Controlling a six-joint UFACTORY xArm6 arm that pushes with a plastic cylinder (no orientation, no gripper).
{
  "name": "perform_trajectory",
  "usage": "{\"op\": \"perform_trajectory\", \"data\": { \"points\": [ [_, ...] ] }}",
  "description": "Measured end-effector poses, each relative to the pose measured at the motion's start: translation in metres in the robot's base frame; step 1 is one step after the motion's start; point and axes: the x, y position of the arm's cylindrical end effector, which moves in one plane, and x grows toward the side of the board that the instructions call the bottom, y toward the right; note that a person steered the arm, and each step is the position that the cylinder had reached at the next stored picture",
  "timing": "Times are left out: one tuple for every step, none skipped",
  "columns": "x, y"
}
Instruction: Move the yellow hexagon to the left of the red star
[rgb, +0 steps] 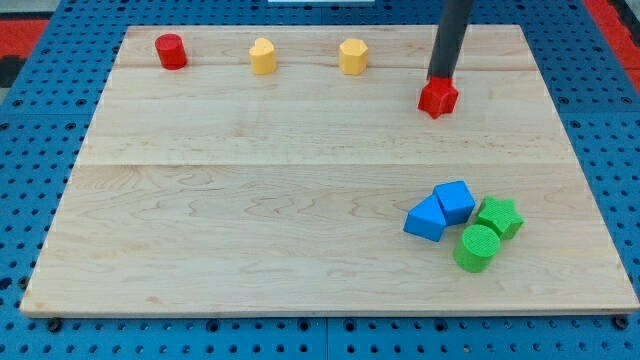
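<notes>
Two yellow blocks are sitting left of the red star (438, 98), the yellow hexagon (352, 56) nearer, while my tip (439, 80), a fingerless rod, is touching the star's top, needing repositioning.

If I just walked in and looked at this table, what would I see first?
Probably the dark rod coming down from the view's top right, with my tip right at the top edge of the red star. Next, the bright huddle at the view's lower right: two blue blocks, a green star and a green cylinder bunched together. Along the view's top sit a red cylinder, a yellow heart-like block and the yellow hexagon.
</notes>
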Motion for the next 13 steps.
{"op": "perform_trajectory", "data": {
  "points": [
    [0.031, -0.019],
    [0.077, -0.029],
    [0.104, 0.002],
    [0.109, 0.02],
    [0.056, 0.083],
    [-0.021, 0.094],
    [-0.087, 0.073],
    [-0.119, -0.004],
    [-0.113, -0.086],
    [-0.072, -0.109],
    [0.004, -0.109],
    [0.009, -0.104],
    [0.05, -0.094]
  ]
}}
